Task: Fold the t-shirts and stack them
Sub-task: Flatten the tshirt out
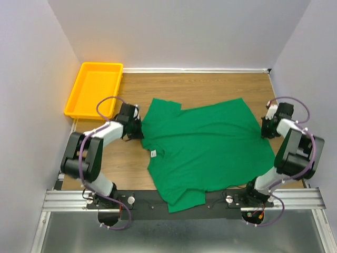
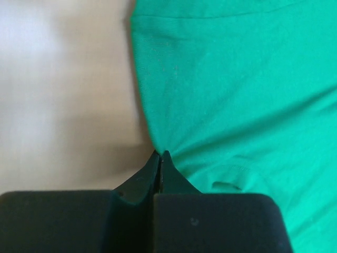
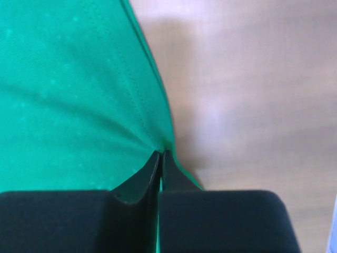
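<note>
For a first fold, the shirt (image 1: 205,147) is pinched at opposite edges by left claw (image 1: 137,128) and right claw (image 1: 265,128), both closed tight. Both edges should next be lifted together.

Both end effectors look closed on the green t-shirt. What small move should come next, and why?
Probably lift both a little, together. The left end effector is shut on the t-shirt at its collar end, the right end effector on its hem, and the cloth lies spread on the table; an even lift should free that side for folding.
</note>
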Tool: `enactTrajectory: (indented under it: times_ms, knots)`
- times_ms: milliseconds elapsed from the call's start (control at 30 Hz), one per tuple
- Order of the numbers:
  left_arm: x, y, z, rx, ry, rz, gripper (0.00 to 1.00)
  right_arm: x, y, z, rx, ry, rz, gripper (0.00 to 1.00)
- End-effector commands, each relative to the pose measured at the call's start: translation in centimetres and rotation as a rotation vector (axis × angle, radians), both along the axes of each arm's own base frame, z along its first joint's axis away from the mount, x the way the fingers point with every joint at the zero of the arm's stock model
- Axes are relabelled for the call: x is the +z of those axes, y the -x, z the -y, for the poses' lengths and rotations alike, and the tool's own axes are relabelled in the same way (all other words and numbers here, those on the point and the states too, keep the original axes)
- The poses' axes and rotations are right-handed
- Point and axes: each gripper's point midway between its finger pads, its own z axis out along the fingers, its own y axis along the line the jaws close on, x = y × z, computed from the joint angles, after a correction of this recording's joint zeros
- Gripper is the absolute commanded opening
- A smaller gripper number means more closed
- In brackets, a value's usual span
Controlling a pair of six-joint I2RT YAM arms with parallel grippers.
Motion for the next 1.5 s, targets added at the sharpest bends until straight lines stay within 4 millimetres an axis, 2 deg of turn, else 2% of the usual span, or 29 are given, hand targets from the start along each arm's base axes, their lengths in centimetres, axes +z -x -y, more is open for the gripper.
enactTrajectory:
  times_ms: [0, 33, 67, 100, 133, 167, 200, 233, 267, 300, 333, 367, 400, 433, 467, 500, 533, 567, 600, 667, 700, 733, 767, 833, 1000, 1133, 1300, 1400, 1467]
  knots:
    - [-1.5, 7.2, -1.2, -0.013, 0.009, -0.148, 0.00, -3.0, 9.4, -0.3, 0.073, 0.059, -0.259, 0.07]
    - [-1.0, 7.5, -0.9, -0.004, 0.022, -0.146, 0.00, -1.8, 9.6, -0.4, 0.087, 0.082, -0.228, 0.07]
    - [0.0, 7.3, -0.6, -0.011, 0.039, -0.131, 0.00, -1.7, 10.5, -0.7, 0.111, 0.089, -0.233, 0.07]
    - [1.5, 7.1, -0.3, -0.009, 0.058, -0.117, 0.01, -0.5, 10.7, -1.0, 0.124, 0.093, -0.205, 0.08]
    - [2.3, 6.8, -0.4, -0.006, 0.059, -0.104, 0.01, 0.3, 10.6, -1.1, 0.135, 0.098, -0.186, 0.13]
    - [3.8, 6.0, -0.7, 0.020, 0.048, -0.064, 0.20, 1.3, 10.0, -1.2, 0.147, 0.101, -0.153, 0.30]
    - [5.7, 4.9, -0.7, 0.028, 0.047, -0.021, 0.32, 2.3, 9.2, -1.1, 0.150, 0.105, -0.113, 0.42]
    - [6.9, 3.8, -1.1, 0.049, 0.033, 0.023, 0.49, 3.3, 8.2, -1.2, 0.149, 0.099, -0.066, 0.52]
    - [8.3, 2.9, -1.1, 0.053, 0.035, 0.067, 0.54, 3.9, 7.3, -1.5, 0.159, 0.074, -0.038, 0.60]
    - [10.6, 0.5, -1.2, 0.063, 0.050, 0.148, 0.57, 5.7, 4.8, -2.3, 0.196, 0.016, 0.044, 0.72]
    - [11.6, -0.8, -1.3, 0.065, 0.053, 0.186, 0.59, 6.2, 3.6, -2.9, 0.215, -0.029, 0.074, 0.78]
    - [11.1, -2.1, -1.1, 0.040, 0.052, 0.185, 0.60, 5.3, 2.5, -3.8, 0.228, -0.117, 0.058, 0.83]
    - [13.2, -5.0, -1.0, 0.029, 0.072, 0.263, 0.61, 6.9, 0.1, -5.4, 0.293, -0.226, 0.137, 0.95]
    - [13.2, -6.4, -0.9, 0.019, 0.073, 0.272, 0.61, 7.2, -1.1, -6.2, 0.322, -0.288, 0.153, 1.00]
    - [10.6, -7.9, -0.2, -0.016, 0.084, 0.210, 0.61, 5.1, -2.0, -7.4, 0.321, -0.398, 0.100, 1.00]
    - [10.1, -9.2, 0.2, -0.073, 0.079, 0.225, 0.60, 5.3, -2.9, -8.9, 0.358, -0.496, 0.117, 1.00]
    - [11.5, -11.9, 1.0, -0.098, 0.096, 0.275, 0.57, 6.1, -5.2, -8.8, 0.381, -0.509, 0.142, 1.00]
    - [8.3, -12.8, 2.0, -0.145, 0.120, 0.206, 0.55, 4.5, -6.0, -9.9, 0.380, -0.574, 0.099, 1.00]
    - [9.5, -14.7, 2.9, -0.191, 0.140, 0.245, 0.52, 4.3, -7.0, -10.1, 0.386, -0.584, 0.098, 1.00]
    - [8.4, -15.8, 4.1, -0.238, 0.177, 0.214, 0.45, 5.2, -9.6, -9.8, 0.401, -0.567, 0.132, 1.00]
    - [6.0, -16.2, 4.2, -0.245, 0.176, 0.166, 0.45, 4.9, -10.3, -9.8, 0.397, -0.562, 0.126, 1.00]
    - [6.4, -17.0, 4.4, -0.254, 0.169, 0.169, 0.45, 4.3, -10.8, -9.6, 0.384, -0.566, 0.114, 0.99]
    - [4.9, -17.2, 4.3, -0.252, 0.158, 0.139, 0.45, 4.8, -11.8, -9.3, 0.365, -0.562, 0.124, 0.98]
    - [4.5, -17.7, 4.1, -0.250, 0.136, 0.129, 0.45, 4.6, -12.3, -8.9, 0.345, -0.552, 0.120, 0.95]
    - [0.9, -16.7, 3.5, -0.296, 0.051, 0.033, 0.45, 3.4, -11.9, -8.6, 0.305, -0.550, 0.083, 0.94]
    - [-0.5, -15.7, 3.9, -0.337, 0.024, -0.007, 0.43, 3.3, -11.7, -8.5, 0.299, -0.538, 0.078, 0.94]
    - [-1.7, -14.7, 5.0, -0.375, 0.025, -0.042, 0.39, 3.9, -12.7, -7.9, 0.288, -0.510, 0.097, 0.95]
    - [-2.0, -14.3, 5.3, -0.383, 0.022, -0.053, 0.34, 4.4, -13.8, -7.5, 0.276, -0.508, 0.113, 0.95]
    - [-2.2, -14.4, 5.1, -0.368, 0.011, -0.057, 0.25, 4.2, -14.5, -7.4, 0.260, -0.522, 0.114, 0.95]
